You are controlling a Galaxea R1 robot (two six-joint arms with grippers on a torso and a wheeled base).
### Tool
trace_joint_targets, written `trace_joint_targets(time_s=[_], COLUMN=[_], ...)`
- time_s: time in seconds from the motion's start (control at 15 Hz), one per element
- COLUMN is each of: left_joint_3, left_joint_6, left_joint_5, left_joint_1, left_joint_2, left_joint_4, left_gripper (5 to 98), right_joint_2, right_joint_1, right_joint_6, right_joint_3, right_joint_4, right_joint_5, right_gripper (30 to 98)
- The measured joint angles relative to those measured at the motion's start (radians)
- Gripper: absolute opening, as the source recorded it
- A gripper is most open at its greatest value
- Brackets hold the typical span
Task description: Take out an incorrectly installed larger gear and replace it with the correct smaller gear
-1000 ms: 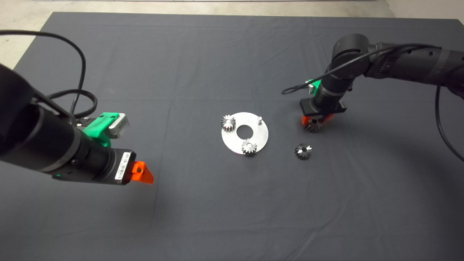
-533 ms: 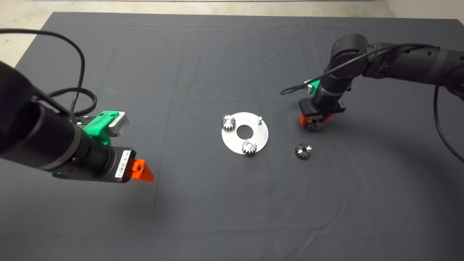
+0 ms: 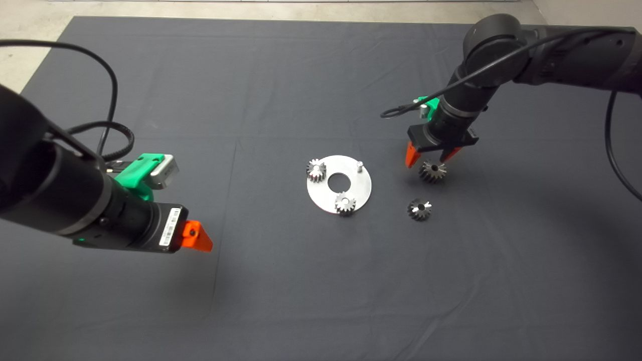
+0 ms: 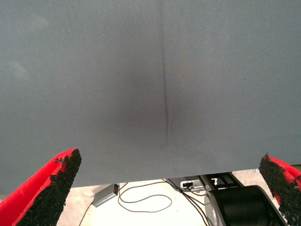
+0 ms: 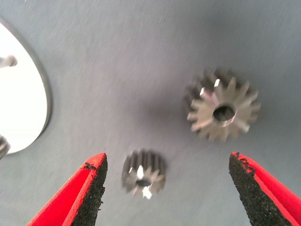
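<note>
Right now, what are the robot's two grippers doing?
Left gripper: open, holding nothing, over the mat.
Right gripper: open, holding nothing, just above the larger gear.

Even overhead light, soft shadows on the mat (image 3: 281, 75), glare on the plate (image 5: 21, 94), right wrist view blurred

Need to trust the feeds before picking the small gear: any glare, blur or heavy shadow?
Right wrist view: round plate blown out white, both gears soft, larger gear casts a shadow beside it. Head view: sharp, smaller gear glints. Left wrist view: a dark shadow patch on the mat.
</note>
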Motion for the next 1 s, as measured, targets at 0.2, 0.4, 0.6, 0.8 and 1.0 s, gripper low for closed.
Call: trace_joint_targets(time_s=[0.2,0.4,0.6,0.8,1.0], left_joint_3=[0.004,0.004,0.004,0.004,0.004], left_joint_6=[-0.001,-0.001,-0.001,-0.001,-0.001], left_joint_5=[0.000,0.000,0.000,0.000,0.000], left_joint_1=[0.000,0.000,0.000,0.000,0.000], left_joint_2=[0.000,0.000,0.000,0.000,-0.001], left_joint_4=[0.000,0.000,0.000,0.000,0.000], left_gripper=[97.6,97.6,97.6,97.5,97.6], right_joint_2=[0.000,0.000,0.000,0.000,0.000], right_joint_1=[0.002,0.001,-0.022,-0.062,-0.085], right_joint_6=[0.022,0.040,0.057,0.063,0.065], right_joint_3=[0.046,0.070,0.080,0.085,0.087], right_joint_4=[0.024,0.037,0.040,0.043,0.043], right_joint_5=[0.000,0.000,0.000,-0.001,-0.001], right_gripper=[68.2,68.2,68.2,68.2,68.2])
